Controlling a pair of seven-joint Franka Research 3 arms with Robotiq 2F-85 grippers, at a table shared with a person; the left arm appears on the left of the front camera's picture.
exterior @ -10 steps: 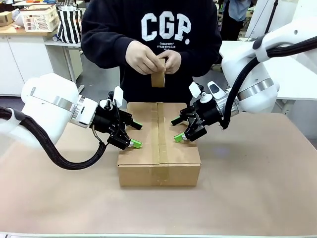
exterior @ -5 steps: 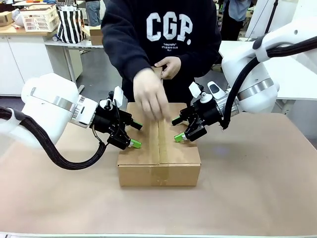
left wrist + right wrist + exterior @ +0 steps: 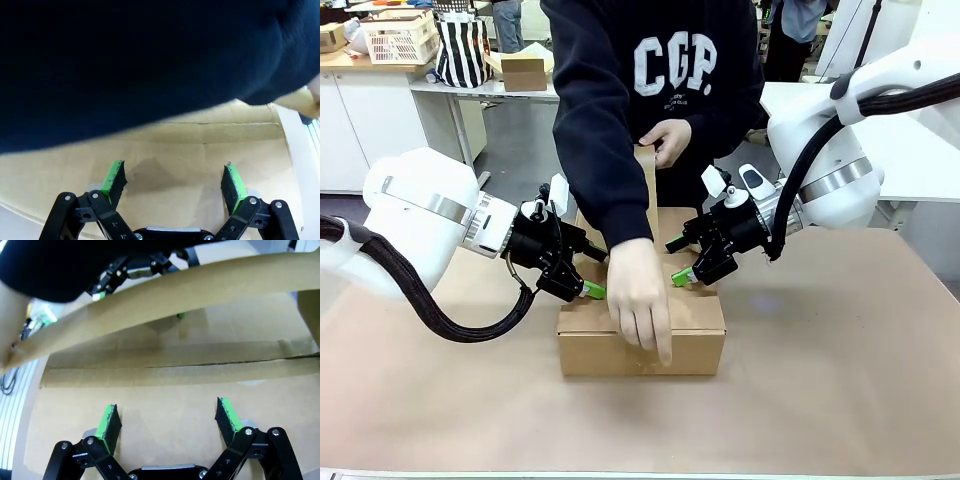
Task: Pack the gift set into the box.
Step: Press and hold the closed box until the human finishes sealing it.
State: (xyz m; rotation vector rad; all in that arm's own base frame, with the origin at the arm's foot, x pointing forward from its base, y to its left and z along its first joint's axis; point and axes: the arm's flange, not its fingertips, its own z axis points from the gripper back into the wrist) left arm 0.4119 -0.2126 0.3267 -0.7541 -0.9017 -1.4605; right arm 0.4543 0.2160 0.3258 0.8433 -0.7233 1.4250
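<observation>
The box [image 3: 696, 312] sits in the middle of the table with its top flaps closed, and the gift set is hidden. A person's hand [image 3: 639, 298] presses on the box's front edge. The other hand holds a roll of brown tape [image 3: 646, 161] above the far side. My left gripper [image 3: 592, 272] stands open on the left flap, pads against the cardboard [image 3: 200, 145]. My right gripper [image 3: 678, 261] stands open on the right flap. In the right wrist view a strip of tape [image 3: 165, 295] stretches above the seam [image 3: 165, 367], beyond my right gripper [image 3: 167, 422]. A dark sleeve [image 3: 125, 60] hangs over my left gripper [image 3: 174, 180].
The brown table surface [image 3: 840, 370] is bare around the box. The person stands at the far edge, leaning over the carton. Behind them, a counter carries a small cardboard box [image 3: 525, 72], a striped bag [image 3: 460, 50] and a basket [image 3: 400, 38].
The person's hand has swept from the middle of the box top down to its front edge, drawing tape along the seam. Both grippers have stayed where they were.
</observation>
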